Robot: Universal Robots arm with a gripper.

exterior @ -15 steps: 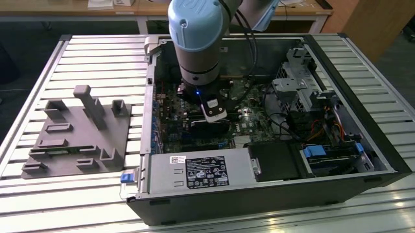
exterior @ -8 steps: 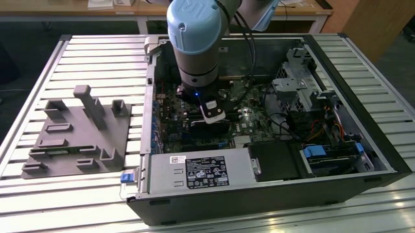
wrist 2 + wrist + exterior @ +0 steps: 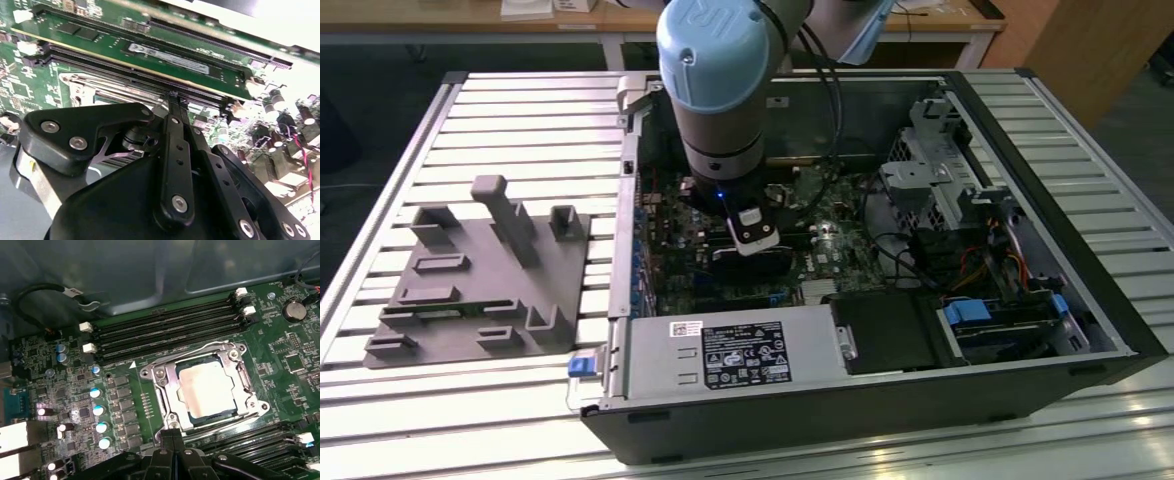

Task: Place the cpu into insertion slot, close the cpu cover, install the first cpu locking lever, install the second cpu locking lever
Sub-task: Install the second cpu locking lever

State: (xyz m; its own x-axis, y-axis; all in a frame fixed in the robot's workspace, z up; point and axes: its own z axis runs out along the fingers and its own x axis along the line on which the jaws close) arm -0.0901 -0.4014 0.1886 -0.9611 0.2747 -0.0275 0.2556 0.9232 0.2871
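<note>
1. Gripper stood low over the motherboard in the first wrist view, its fingers drawn together to a narrow tip just beside the near edge of the socket frame; nothing could be seen between them, so it looked closed and empty-handed.
2. Just beyond that tip lay the cpu, a flat square with a dull pale metal top, already seated in the insertion slot and lying level.
3. Around it sat the cpu cover, a thin silver frame lowered over the chip, with the chip showing through the central cut-out. Whether the locking levers along its sides were hooked home could not be told.
4. By my judgement the chip was light, stiff and fragile, best held by its edges and never pressed on top; the cover was thin springy sheet metal, and the wire levers, slim and slippery, would be best pushed near their free ends.
5. Farther off ran the long black memory slots, beside the far side of the socket.
6. In the exterior view the arm reached down into the open computer case, which lay on a slatted table with a grey fixture toward the exterior view's left.
</note>
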